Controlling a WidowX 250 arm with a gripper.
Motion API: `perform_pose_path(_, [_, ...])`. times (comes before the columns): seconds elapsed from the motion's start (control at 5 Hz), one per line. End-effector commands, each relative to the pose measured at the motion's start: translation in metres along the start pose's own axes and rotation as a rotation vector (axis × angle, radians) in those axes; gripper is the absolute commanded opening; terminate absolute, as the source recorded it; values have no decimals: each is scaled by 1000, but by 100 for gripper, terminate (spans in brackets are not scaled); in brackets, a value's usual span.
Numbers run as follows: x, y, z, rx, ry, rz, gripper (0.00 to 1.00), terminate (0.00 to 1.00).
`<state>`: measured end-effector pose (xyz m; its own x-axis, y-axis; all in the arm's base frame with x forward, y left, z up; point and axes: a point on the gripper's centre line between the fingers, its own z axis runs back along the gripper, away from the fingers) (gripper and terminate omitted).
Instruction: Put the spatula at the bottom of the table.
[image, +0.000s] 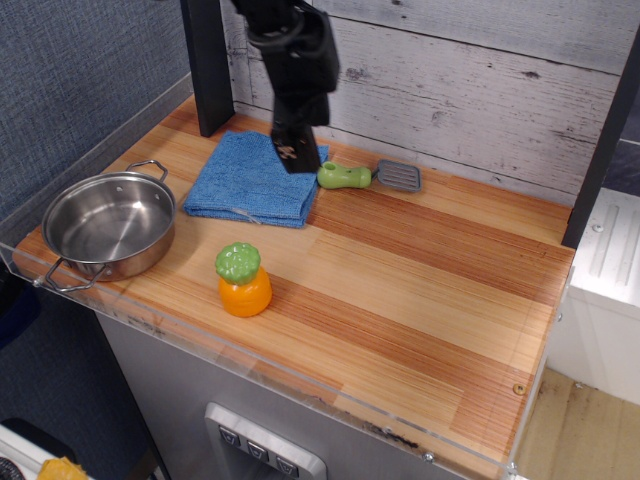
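The spatula (366, 177) lies flat near the back of the table (420, 290), close to the whitewashed plank wall (470, 90). Its lime-green handle (344, 177) points left and its grey slotted head (399, 177) points right. The handle's left end sits just beside the right edge of a folded blue cloth (255, 178), so close that the two may touch; this cannot be told for sure.

The black gripper (296, 155) hangs from above over the right rear corner of the cloth, just left of the spatula handle. Its tip points down and shows small white marks. From this angle the fingers merge into one dark shape, so whether they stand apart or together cannot be told. Nothing shows between them, and the gripper appears clear of the spatula.

A steel pan (108, 224) with two wire handles stands at the left end of the table, near the front rim, well apart from the spatula. An orange toy fruit (243, 281) with a green top stands upright in front of the cloth, toward the front edge. A dark post (205, 65) rises at the back left corner. The right half of the striped wood shows only bare planks, bordered by the clear acrylic rim (300, 385).
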<state>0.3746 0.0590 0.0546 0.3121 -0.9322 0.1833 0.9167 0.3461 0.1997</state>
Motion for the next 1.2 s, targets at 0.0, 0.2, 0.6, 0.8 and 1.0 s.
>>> perform_pose_path(0.0, [17, 4, -11, 12, 10, -28, 100, 0])
perform_pose_path(0.2, [17, 5, -22, -8, 21, -29, 100, 0])
perform_pose_path(0.6, [16, 4, -30, -7, 63, -7, 0, 0])
perform_pose_path(0.8, [14, 3, -30, -9, 65, -11, 0, 0])
perform_pose_path(1.0, [13, 1, -27, -10, 60, -2, 0, 0])
